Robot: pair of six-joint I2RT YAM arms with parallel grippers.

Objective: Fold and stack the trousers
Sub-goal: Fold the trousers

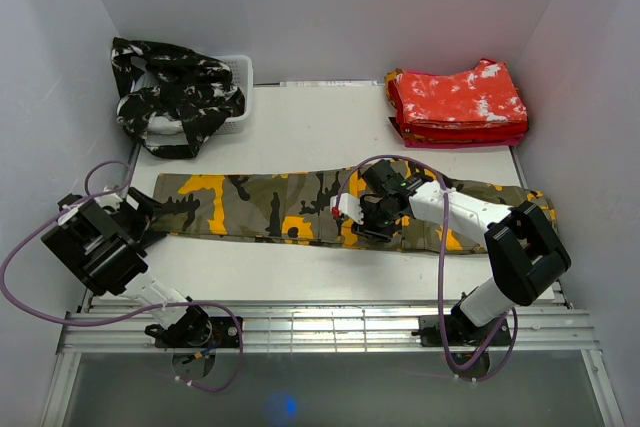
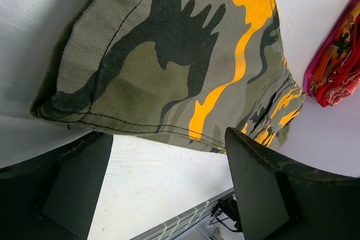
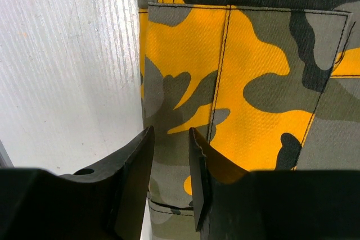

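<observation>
The left gripper (image 2: 167,139) stood with its two dark fingers (image 2: 73,178) spread wide, nothing between them, at the left end of the olive trousers (image 2: 157,54). In the left wrist view the stitched end of the cloth lay just beyond the fingertips, on the white table (image 1: 300,132). From above, this gripper sat at the left middle of the frame, against that same end of the cloth.

The right gripper (image 3: 171,134) had its fingers (image 3: 132,172) drawn close, with only a narrow slit between them. Through the slit the cloth showed, but I could not tell whether they pinched it. They stood over the left border of the trousers in the right wrist view, beside bare table, with a seamed panel and black stitching above them. From above, this gripper was over the middle of the trousers, slightly right of centre.

The olive trousers, patched orange-yellow and black, lay stretched flat in a long band across the middle of the table, left to right. At the upper left, black-and-white trousers (image 1: 180,97) hung crumpled over a white bin (image 1: 240,75). At the upper right lay a folded stack of red-and-white trousers (image 1: 460,102), well apart from the olive pair. A purple cable (image 1: 441,277) looped over the right arm
</observation>
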